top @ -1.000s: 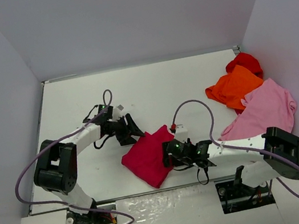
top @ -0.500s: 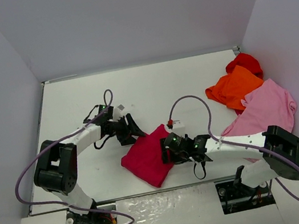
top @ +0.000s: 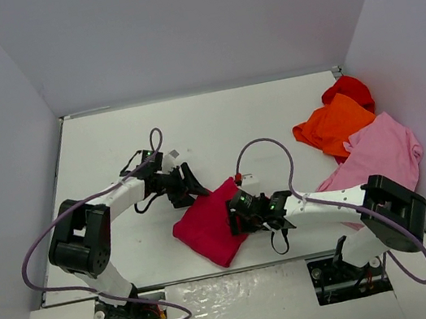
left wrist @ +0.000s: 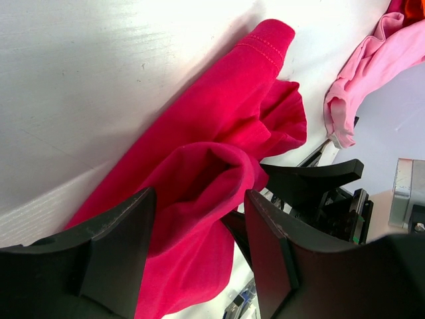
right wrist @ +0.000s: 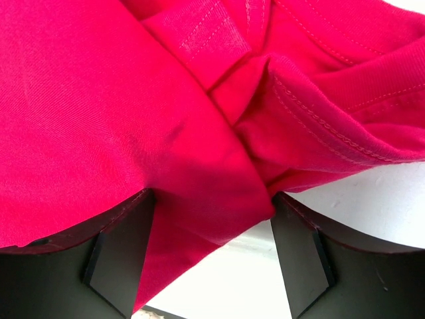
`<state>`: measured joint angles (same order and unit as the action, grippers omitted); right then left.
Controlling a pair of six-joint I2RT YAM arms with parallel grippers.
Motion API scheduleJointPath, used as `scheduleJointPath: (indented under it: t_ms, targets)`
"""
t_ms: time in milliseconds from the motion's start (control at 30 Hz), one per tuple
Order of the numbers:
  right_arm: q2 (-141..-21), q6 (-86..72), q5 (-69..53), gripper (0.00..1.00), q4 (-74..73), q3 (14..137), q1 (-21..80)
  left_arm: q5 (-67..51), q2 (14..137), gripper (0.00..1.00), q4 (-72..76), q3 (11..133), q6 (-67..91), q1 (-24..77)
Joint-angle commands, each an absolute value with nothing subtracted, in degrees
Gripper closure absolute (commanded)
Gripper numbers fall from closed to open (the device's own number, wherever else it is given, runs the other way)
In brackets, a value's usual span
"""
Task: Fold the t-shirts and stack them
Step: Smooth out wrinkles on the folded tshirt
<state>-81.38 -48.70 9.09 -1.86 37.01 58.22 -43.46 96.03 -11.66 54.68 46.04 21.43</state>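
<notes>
White table (top: 255,115) boxed in by plain pale walls, seen from above. Near its front edge, slightly left of centre, lies the crimson t-shirt (top: 209,230), gathered into a compact, roughly square bundle turned like a diamond. It looks folded over on itself several times, but the wrist views show loose work: a hemmed sleeve sticks out at the far corner, and thick rolls of cloth bunch up along the right side. The left gripper (top: 196,187) sits at the bundle's far corner, its two dark fingers (left wrist: 119,252) spread wide with a raised fold of crimson cloth lying between them; they straddle the fold and do not pinch it. The right gripper (top: 237,223) is low over the bundle's right edge, its fingers (right wrist: 299,246) also spread wide, with stitched, layered cloth filling the gap between them. Well apart, at the far right of the table, three more shirts lie in a loose overlapping heap: the light pink t-shirt (top: 381,150) nearest, the orange t-shirt (top: 335,123) beyond it, and the red t-shirt (top: 347,88) farthest, against the right wall. None of these three looks folded. By this view the job is early: one shirt is close to folded but needs tidying, three remain, and no stack has begun.
</notes>
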Motion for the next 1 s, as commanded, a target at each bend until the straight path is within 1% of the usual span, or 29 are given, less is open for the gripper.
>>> scheduleJointPath:
  t_ms: [0,300,633,700,767,833,867,900,933,967]
  targets:
    - [-80.7,-48.1,9.0,0.34,-4.9,40.6,58.7,-44.6,95.2,0.48,-10.0,55.5,45.6,21.8]
    - [-79.5,-48.0,11.4,0.34,-8.8,43.6,59.8,-44.8,95.2,0.48,-9.6,54.6,45.4,21.8]
    - [-82.9,-46.0,12.7,0.35,-8.8,44.7,59.8,-44.9,95.0,0.49,-9.6,54.5,45.4,21.8]
    - [-83.8,-44.8,13.3,0.36,-8.9,45.1,59.8,-45.0,95.1,0.52,-9.4,54.4,45.4,21.8]
    - [-84.8,-44.2,13.9,0.4,-8.9,45.4,59.8,-45.0,95.3,0.53,-9.1,54.2,45.4,21.9]
    - [-85.9,-44.1,14.0,0.42,-8.8,45.5,59.8,-45.3,95.4,0.57,-9.0,54.1,45.4,21.9]
    - [-86.4,-44.0,14.0,0.47,-8.8,45.6,59.8,-45.4,95.4,0.6,-8.9,54.1,45.4,21.9]
    - [-86.8,-43.8,14.1,0.52,-8.8,45.6,59.8,-45.4,95.4,0.65,-8.9,54.1,45.3,21.9]
    - [-87.0,-43.7,14.3,0.55,-8.8,45.7,59.8,-45.4,95.4,0.75,-9.0,54.1,45.3,22.0]
    - [-86.9,-43.7,14.4,0.59,-8.7,45.8,59.8,-45.4,95.4,0.81,-9.0,54.1,45.3,22.0]
